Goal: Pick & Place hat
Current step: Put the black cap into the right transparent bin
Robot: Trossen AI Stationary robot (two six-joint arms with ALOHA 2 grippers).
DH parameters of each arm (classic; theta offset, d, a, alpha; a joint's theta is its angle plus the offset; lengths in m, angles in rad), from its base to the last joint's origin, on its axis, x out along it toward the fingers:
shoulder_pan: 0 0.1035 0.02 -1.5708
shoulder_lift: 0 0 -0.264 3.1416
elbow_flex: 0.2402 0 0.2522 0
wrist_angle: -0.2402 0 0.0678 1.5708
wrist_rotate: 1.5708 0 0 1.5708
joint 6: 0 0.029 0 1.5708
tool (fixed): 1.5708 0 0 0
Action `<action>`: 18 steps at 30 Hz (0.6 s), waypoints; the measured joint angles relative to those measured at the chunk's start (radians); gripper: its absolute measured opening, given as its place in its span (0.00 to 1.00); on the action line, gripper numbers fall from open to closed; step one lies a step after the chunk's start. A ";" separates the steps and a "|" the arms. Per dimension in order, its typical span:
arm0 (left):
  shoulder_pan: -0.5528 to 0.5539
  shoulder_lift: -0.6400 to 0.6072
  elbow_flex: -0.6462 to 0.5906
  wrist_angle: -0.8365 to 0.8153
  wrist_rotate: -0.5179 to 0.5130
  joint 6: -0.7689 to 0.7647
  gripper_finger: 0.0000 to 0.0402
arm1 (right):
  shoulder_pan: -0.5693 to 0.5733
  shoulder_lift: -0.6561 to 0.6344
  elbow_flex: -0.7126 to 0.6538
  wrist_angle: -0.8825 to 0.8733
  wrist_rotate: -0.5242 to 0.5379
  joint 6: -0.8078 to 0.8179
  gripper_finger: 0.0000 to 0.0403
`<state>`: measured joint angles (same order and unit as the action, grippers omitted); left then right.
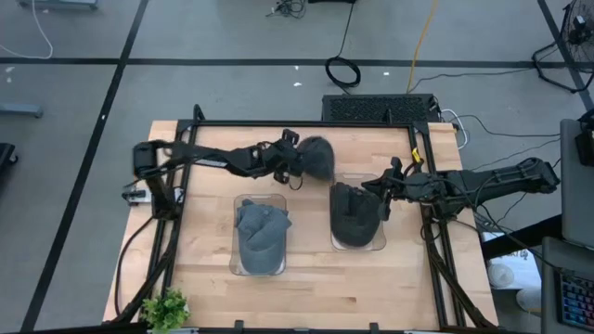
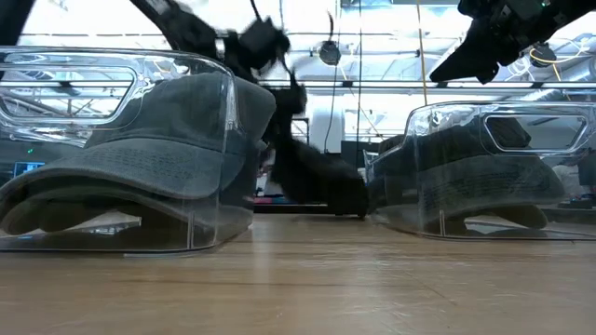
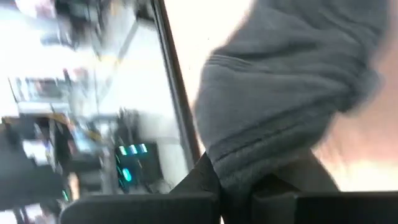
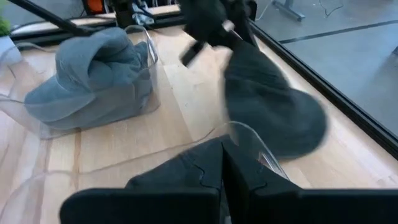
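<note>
The left claw (image 1: 295, 165) is clamped on a dark hat (image 1: 318, 158) at about twelve o'clock on the surface (image 1: 306, 288), the cloth hanging limp just above the wood; it looks soft and light, likely to fold and swing, so the stiffer brim seems the better hold; the right claw (image 1: 383, 193), fingers together and empty, hovers at three o'clock over a tray (image 1: 373, 243); a grey cap (image 1: 260, 234) fills another tray (image 1: 239, 267).

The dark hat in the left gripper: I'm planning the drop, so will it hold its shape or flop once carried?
Probably floppy: the dark hat hangs from the left gripper as a sagging lump, and the cloth bunches in folds. Likely light, since a single pinch carries it. It may swing and land crumpled.
</note>
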<state>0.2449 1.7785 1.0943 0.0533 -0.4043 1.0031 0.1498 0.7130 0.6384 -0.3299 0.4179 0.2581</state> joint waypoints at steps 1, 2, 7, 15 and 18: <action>-0.017 -0.036 0.000 -0.014 0.012 0.022 0.02 | 0.000 0.000 0.000 0.009 0.000 0.002 0.00; -0.033 -0.072 0.000 -0.019 0.019 0.034 0.02 | 0.000 0.000 0.000 0.021 0.000 -0.002 0.00; -0.114 -0.270 0.000 -0.075 0.067 0.021 0.01 | 0.000 0.000 0.000 0.089 0.000 -0.121 0.00; -0.206 -0.437 0.000 -0.065 0.032 0.080 0.01 | -0.092 0.076 0.000 0.247 -0.078 -0.004 0.03; -0.224 -0.439 0.000 -0.019 -0.020 0.132 0.01 | -0.194 0.119 0.000 0.309 -0.286 0.094 0.12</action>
<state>0.0211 1.3396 1.0946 0.0346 -0.4242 1.1348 -0.0439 0.8323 0.6384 -0.0205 0.1318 0.3523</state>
